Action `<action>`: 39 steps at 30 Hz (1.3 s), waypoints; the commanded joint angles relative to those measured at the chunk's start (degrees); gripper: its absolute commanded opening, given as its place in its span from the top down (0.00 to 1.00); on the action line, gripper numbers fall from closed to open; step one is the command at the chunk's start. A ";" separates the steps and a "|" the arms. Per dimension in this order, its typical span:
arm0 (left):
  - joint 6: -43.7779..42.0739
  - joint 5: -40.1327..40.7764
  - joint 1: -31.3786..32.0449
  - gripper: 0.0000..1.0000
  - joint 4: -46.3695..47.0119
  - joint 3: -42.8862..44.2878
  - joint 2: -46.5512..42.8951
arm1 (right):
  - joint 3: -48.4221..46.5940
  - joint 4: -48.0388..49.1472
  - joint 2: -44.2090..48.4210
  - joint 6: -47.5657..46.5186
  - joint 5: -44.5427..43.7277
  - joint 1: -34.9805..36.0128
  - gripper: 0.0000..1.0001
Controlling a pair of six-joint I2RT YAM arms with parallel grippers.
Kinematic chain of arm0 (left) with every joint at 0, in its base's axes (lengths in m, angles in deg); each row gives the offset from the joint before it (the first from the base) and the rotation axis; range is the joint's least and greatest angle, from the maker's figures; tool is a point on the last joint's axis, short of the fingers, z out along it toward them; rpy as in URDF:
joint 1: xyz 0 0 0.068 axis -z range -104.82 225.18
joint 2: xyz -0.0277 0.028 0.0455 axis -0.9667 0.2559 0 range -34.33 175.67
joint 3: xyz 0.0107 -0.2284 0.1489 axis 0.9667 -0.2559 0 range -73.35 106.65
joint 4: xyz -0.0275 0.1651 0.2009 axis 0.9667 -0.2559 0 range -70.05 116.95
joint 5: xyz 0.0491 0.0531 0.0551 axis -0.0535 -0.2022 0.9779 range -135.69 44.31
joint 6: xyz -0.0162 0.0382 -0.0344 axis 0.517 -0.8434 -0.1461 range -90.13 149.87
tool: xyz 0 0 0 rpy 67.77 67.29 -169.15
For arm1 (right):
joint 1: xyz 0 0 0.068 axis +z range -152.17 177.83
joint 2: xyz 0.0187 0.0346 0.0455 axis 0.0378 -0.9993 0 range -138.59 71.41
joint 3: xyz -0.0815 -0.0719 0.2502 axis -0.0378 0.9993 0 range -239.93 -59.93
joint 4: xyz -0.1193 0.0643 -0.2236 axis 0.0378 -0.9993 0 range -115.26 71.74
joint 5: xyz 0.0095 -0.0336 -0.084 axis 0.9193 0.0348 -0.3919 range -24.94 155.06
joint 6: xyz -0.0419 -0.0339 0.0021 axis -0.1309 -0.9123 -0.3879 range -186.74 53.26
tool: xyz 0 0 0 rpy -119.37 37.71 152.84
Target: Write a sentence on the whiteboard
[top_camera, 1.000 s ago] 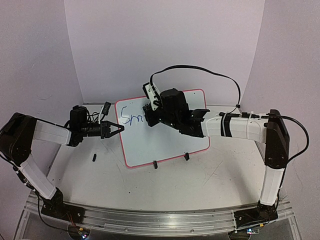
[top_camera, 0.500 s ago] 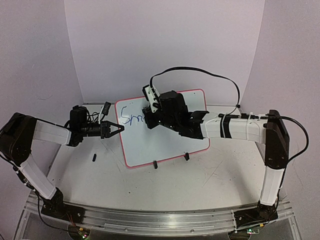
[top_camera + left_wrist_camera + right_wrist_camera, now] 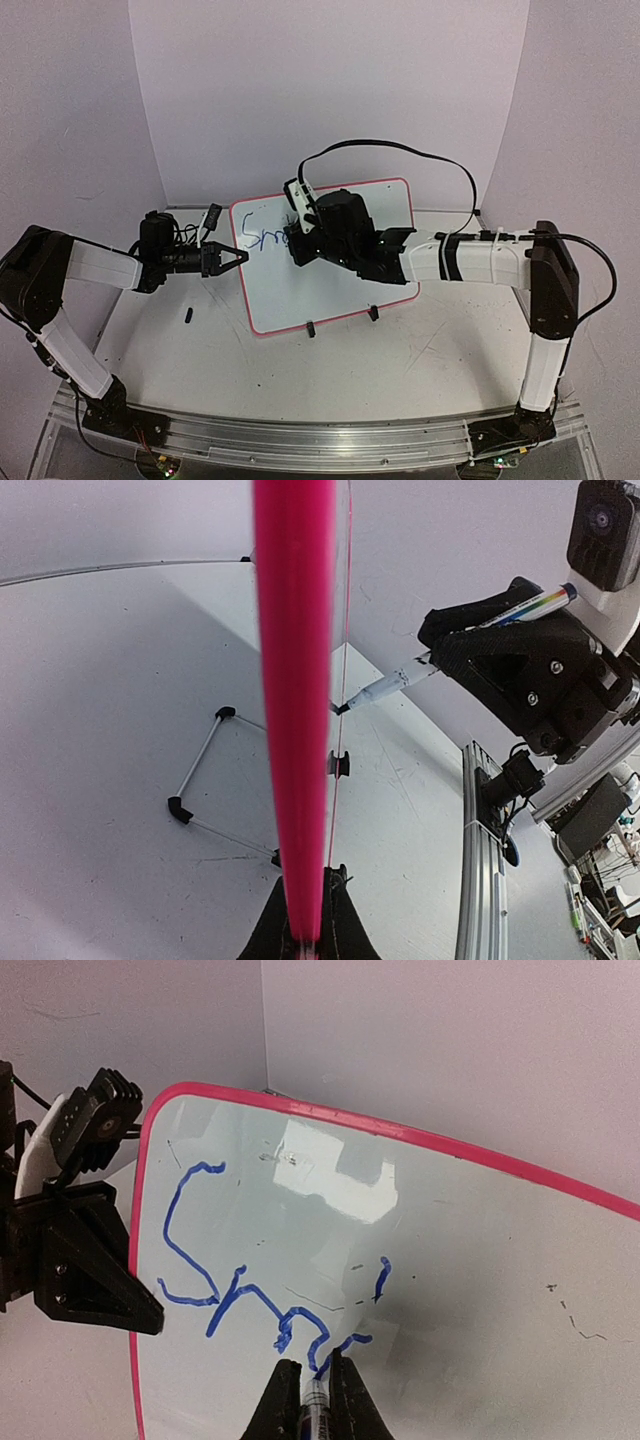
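The whiteboard (image 3: 300, 290), glossy white with a red-pink frame, stands tilted at the table's middle. My left gripper (image 3: 238, 257) is shut on its left frame edge (image 3: 293, 710), which runs between the jaws of that gripper (image 3: 305, 945). My right gripper (image 3: 295, 240) is shut on a marker (image 3: 316, 1405), whose tip touches the board (image 3: 450, 1210) at the end of blue handwriting (image 3: 230, 1300). The marker (image 3: 400, 680) also shows from the side in the left wrist view, tip on the board.
Two black clip feet (image 3: 311, 329) (image 3: 373, 313) hold the board's lower edge. A small black piece (image 3: 188, 317) lies on the table left of the board. A black cable (image 3: 400, 148) arcs over the right arm. A thin wire stand (image 3: 200, 780) sits behind the board.
My right gripper has shifted slightly with the marker and the blue writing has grown by a stroke. The left gripper and the board have not moved.
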 commanded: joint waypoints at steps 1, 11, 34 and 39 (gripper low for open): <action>-2.34 4.52 -0.29 1.00 -1.29 1.68 1.32 | 0.02 0.12 3.95 0.58 -1.10 0.41 1.00; -2.25 4.79 -0.31 1.00 -1.31 1.72 1.34 | -0.85 0.39 10.13 -1.08 -2.48 -1.16 1.00; -2.26 8.38 0.00 1.00 -1.46 -0.82 1.82 | -5.04 -4.18 4.93 -11.39 7.24 -5.68 1.00; -2.69 8.59 -0.03 1.00 -1.47 -0.71 1.47 | -5.89 -3.82 3.34 -11.52 6.72 -5.35 1.00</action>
